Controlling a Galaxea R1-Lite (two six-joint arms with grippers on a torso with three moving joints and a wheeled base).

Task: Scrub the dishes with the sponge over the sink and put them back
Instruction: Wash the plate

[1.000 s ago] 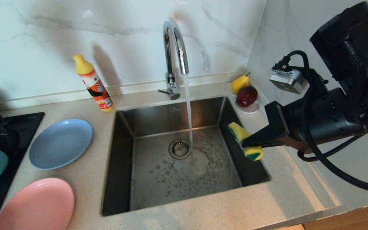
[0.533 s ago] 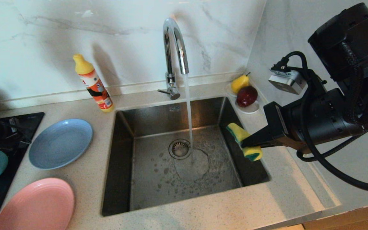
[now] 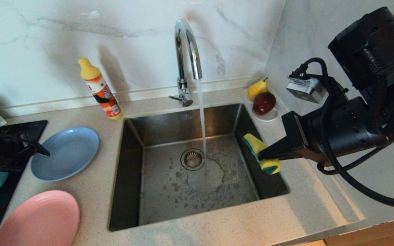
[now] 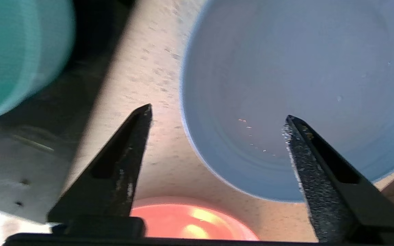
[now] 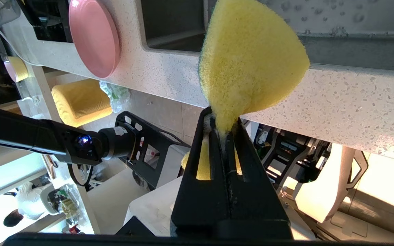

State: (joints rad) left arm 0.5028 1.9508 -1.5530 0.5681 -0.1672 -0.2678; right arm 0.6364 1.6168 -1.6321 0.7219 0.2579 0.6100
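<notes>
Two end effectors engaged: left end effector [image 4: 217, 116] spread wide, straddling blue plate [image 3: 65, 153] rim on tabletop [image 3: 94, 191]. Lower until rim sits between fingers, then clamp. Right end effector [image 3: 263, 155] clenched on sponge [image 3: 260, 152] over sink [image 3: 197, 177] edge; keep clear.

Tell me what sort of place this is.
Most likely a home kitchen counter. A steel sink sits in a speckled worktop under a running chrome tap, a dish soap bottle stands against the marble wall, and a black cooktop lies at the left.
</notes>
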